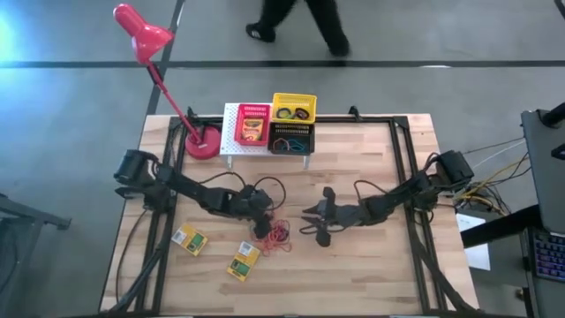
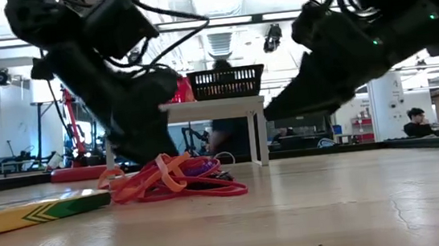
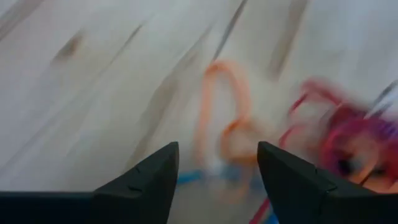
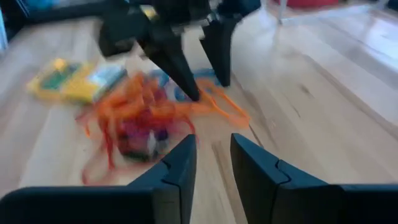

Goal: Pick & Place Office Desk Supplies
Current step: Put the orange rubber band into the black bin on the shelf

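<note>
I have the left claw [image 1: 262,221] down over the tangle of orange-red rubber bands [image 1: 278,234] mid-worktop, jaws apart around a strand, gripping nothing yet. The right claw [image 4: 211,163] hovers just beside the pile, jaws slightly apart, empty. The bands look thin, soft and springy; I judge they'll snag, so I'd pinch a single loop. Flat yellow-and-green boxes [image 1: 190,239] lie nearby.
</note>
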Robot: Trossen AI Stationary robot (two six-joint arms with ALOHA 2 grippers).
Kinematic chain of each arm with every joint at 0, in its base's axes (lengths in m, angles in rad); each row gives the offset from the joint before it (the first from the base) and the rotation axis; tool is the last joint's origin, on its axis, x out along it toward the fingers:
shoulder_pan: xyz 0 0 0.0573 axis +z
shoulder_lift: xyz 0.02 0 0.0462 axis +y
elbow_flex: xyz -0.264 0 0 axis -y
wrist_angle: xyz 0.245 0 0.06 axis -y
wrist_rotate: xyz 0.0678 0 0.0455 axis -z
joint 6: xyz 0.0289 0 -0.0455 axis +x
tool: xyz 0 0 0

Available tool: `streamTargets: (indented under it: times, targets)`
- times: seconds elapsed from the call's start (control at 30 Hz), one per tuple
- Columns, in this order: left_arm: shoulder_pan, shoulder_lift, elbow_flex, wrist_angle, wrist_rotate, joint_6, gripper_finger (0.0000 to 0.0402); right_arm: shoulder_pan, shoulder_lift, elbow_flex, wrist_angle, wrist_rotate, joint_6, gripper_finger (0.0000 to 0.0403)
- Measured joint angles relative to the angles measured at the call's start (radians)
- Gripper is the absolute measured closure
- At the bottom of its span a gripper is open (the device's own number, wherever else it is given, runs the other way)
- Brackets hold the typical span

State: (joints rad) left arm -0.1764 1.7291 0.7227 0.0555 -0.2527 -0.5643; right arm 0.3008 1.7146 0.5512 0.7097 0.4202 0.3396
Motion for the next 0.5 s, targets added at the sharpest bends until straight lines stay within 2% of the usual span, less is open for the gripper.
streamTargets:
  times: [0.13,0.37,0.5]
  targets:
    - [0.002,0.015,-0.01,0.028,-0.007,0.039,0.0216,0.0,0.006,0.015,-0.002,0.003,-0.007,0.0303]
    - [0.003,0.013,-0.009,0.019,-0.003,0.052,0.0307,0.0,-0.005,0.005,-0.009,-0.002,-0.003,0.0308]
    - [0.001,-0.003,-0.009,0.02,0.007,0.069,0.034,0.0,-0.004,0.004,-0.003,0.0,-0.002,0.0313]
